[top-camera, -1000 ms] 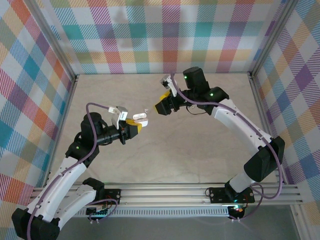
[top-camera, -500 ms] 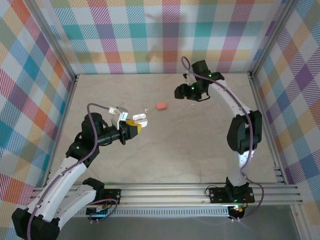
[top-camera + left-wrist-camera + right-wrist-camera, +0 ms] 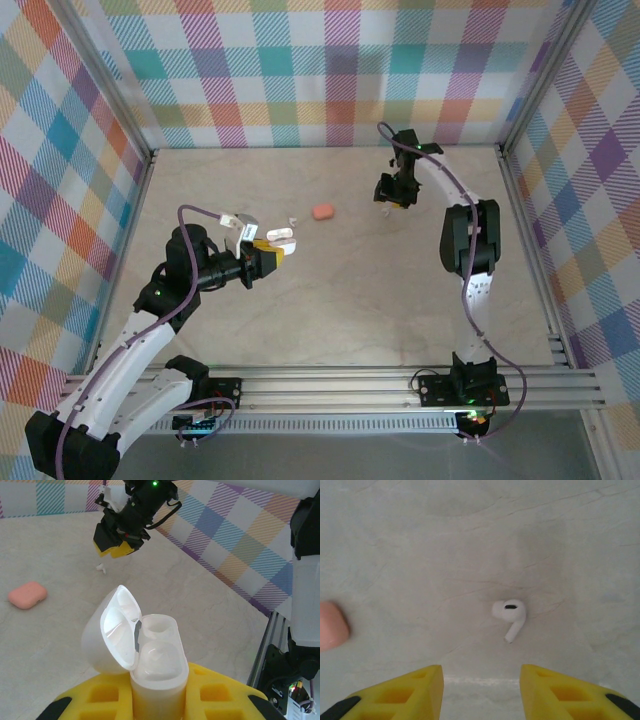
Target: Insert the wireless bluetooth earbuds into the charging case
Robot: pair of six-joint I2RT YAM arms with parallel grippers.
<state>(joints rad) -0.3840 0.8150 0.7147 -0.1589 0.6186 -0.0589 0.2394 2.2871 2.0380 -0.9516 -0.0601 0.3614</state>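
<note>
One white earbud (image 3: 510, 614) lies before spread right hand (image 3: 481, 680); left hand (image 3: 160, 692) pinches charging case (image 3: 156, 652).

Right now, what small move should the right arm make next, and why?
Probably lower the right tool around the white bud and close. The bud lies loose on the table just ahead of the open jaws, and the left tool holds the case open with empty wells.

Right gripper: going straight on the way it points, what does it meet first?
Probably the white earbud, lying on the table ahead of the right gripper, slightly right of centre; depth unclear.
</note>
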